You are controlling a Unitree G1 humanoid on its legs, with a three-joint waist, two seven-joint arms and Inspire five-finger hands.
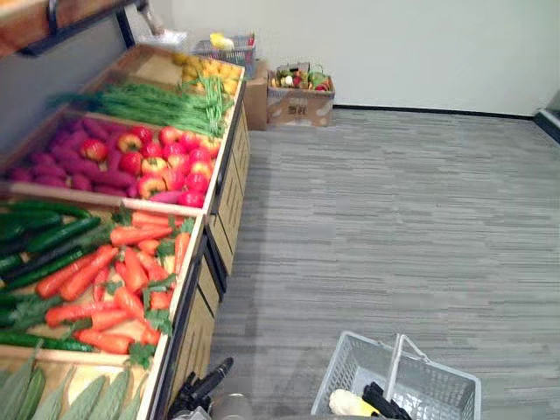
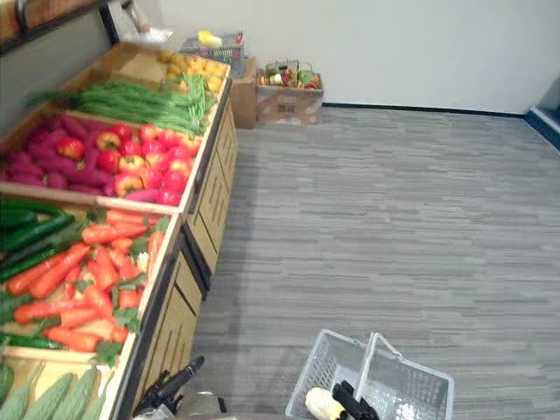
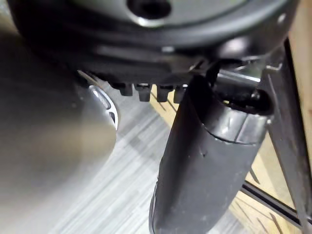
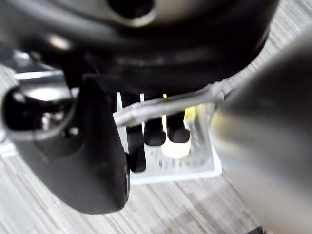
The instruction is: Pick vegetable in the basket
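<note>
Right hand (image 4: 155, 132) grips the metal handle (image 4: 161, 105) of a white plastic mesh basket (image 1: 346, 372), one pale yellow vegetable (image 1: 348, 403) already beneath it; left hand (image 1: 208, 383) hangs open, empty, further picking probably remaining.

A long stand (image 1: 229, 188) runs down the left side, up to the far wall (image 1: 394, 44). In its crates, from near to far, lie gourds (image 1: 87, 398), then carrots (image 1: 114, 280) with cucumbers (image 1: 44, 241) to their left, then apples (image 1: 166, 162) with sweet potatoes (image 1: 70, 157) to their left, then green beans (image 1: 166, 103), then fruit (image 1: 210, 72). A cardboard box (image 1: 302, 105) sits on the floor (image 1: 394, 227) by the wall, just right of the stand. A basket (image 1: 350, 363) is at the near right, with a vegetable (image 1: 348, 402) in it.
</note>
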